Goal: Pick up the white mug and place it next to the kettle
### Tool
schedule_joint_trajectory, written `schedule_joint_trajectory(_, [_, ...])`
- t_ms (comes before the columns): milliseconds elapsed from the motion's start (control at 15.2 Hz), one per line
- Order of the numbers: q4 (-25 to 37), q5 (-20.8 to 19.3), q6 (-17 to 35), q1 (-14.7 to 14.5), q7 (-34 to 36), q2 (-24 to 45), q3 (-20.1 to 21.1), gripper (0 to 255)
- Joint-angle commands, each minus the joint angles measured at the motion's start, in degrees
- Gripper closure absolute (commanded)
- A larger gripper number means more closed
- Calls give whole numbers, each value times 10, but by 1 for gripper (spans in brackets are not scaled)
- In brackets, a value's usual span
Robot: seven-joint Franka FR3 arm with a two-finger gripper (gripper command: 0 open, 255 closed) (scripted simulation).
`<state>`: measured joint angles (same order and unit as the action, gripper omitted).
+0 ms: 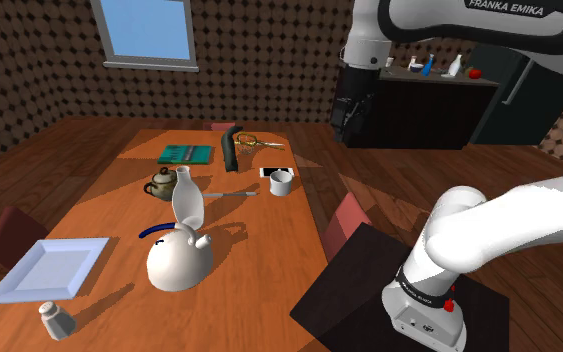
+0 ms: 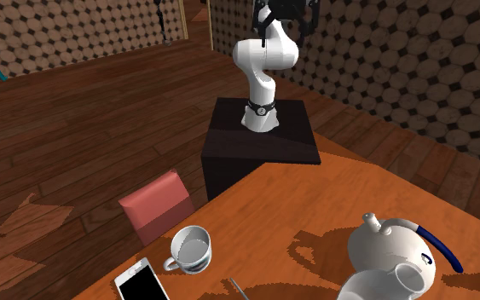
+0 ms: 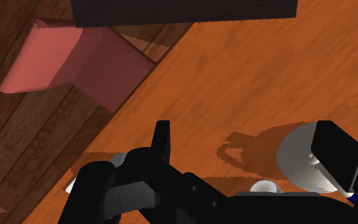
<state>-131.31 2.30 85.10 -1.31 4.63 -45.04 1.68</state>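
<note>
- Wrist view, item one, my gripper [image 3: 247, 130]: fingers [image 3: 163, 137] stand wide apart with nothing clasped. Between them are bare table [image 3: 234, 83] and cast shadows. I judge the hand is spread ready for a grasp not yet begun.
- Shoulder view, same hand: it hangs high above the table, clear of every item, which leaves a plain descent open.
- Item two, white mug [image 1: 281, 181]: it sits on the table near the edge at the shoulder view's right, upright on its base, mouth up, untouched. Its axis is vertical and its body squat.
- Mug handle [image 2: 169, 262]: it points to the second exterior view's lower left, toward a phone [image 2: 140, 281] lying flat just beside the mug. I judge a grip across the rim, away from that side, to be cleanest.
- Item three, white kettle [image 1: 179, 262]: it has a dark blue handle and stands well apart from the mug, toward the shoulder view's lower left. Its spout is turned to that view's right, where open wood offers a likely landing spot.
- Item four, white jug [image 1: 188, 200]: it stands just behind the kettle, crowding that flank.
</note>
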Motion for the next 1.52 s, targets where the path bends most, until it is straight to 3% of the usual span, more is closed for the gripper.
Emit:
schedule_joint_trajectory(0, [0,0,0,0,0,0,0,0])
schedule_joint_trajectory(726, [-30,-30,185,19,-38,168,-30,0])
schedule_joint_trajectory(1452, [34,-43,333,35,-70,388,-56,0])
